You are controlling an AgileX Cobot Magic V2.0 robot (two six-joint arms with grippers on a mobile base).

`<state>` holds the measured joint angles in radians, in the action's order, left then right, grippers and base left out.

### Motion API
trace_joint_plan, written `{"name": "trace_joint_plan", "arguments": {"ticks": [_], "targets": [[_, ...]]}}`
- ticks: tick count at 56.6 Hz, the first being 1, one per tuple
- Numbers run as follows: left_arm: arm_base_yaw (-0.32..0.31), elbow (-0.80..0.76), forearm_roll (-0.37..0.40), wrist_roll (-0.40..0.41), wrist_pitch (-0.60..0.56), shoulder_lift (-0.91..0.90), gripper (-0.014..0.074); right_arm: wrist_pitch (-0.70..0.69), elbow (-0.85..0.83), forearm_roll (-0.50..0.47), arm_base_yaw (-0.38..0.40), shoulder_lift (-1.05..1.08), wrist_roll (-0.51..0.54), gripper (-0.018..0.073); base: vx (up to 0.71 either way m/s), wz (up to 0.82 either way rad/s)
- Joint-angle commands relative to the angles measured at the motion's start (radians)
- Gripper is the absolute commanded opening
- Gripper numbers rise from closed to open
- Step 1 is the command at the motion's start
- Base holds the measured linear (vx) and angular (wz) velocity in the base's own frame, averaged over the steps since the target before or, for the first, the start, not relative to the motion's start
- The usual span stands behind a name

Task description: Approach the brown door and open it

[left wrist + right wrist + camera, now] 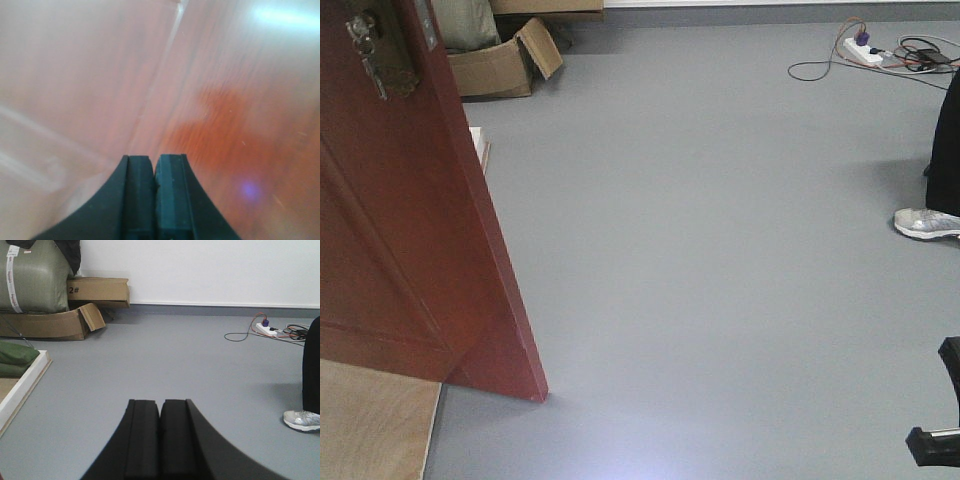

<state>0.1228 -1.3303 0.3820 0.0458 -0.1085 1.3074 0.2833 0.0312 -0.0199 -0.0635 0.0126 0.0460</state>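
Both end effectors are keeping their black rubber pads pressed together with nothing between them. The left gripper (154, 167) is pointing close at a glossy wood-grained surface, and the right gripper (160, 410) is reaching out level above the floor. Only the fingertips are showing in the wrist views, and the arms behind them are lying out of frame. The smooth grey vinyl floor (720, 260) is filling most of the front view. The tall reddish-brown wooden door (400, 250) is standing at the left of that view, swung so that its narrow edge is facing the camera. Its top and hinge side are being cut off by the frame. The same red-brown wood (230, 110) is filling the left wrist view, too blurred and glare-washed to make out more than one panel groove. The ornate antique-brass lever handle (375, 52) is being cropped at the top corner, with the metal latch plate (426, 24) just beside it on the edge. A pale wooden board (370, 425) is lying under the door's lower corner. Flattened brown cardboard boxes (55, 322) and a bulging olive-green sack (32, 282) are leaning by the white wall, partly hidden behind the door in the front view. At the right edge, a person's black trouser leg (945, 150) and grey-white sneaker (926, 222) are only partly showing. A black angular part (935, 440) in the bottom right corner is too cropped to identify. A white power strip (863, 50) with tangled cables is lying far back.
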Motion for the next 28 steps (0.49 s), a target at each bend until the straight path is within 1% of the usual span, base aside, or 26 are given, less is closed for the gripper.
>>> {"name": "trace_joint_plan", "arguments": {"ticks": [1, 28], "targets": [[-0.002, -0.032, -0.005, 0.001, -0.069, -0.027, -0.0006, -0.082, 0.004, 0.006, -0.002, 0.011, 0.005, 0.0, 0.14, -0.03], [-0.002, -0.032, -0.005, 0.001, -0.062, -0.027, -0.0006, -0.082, 0.004, 0.006, -0.002, 0.011, 0.005, 0.0, 0.12, -0.02]]}}
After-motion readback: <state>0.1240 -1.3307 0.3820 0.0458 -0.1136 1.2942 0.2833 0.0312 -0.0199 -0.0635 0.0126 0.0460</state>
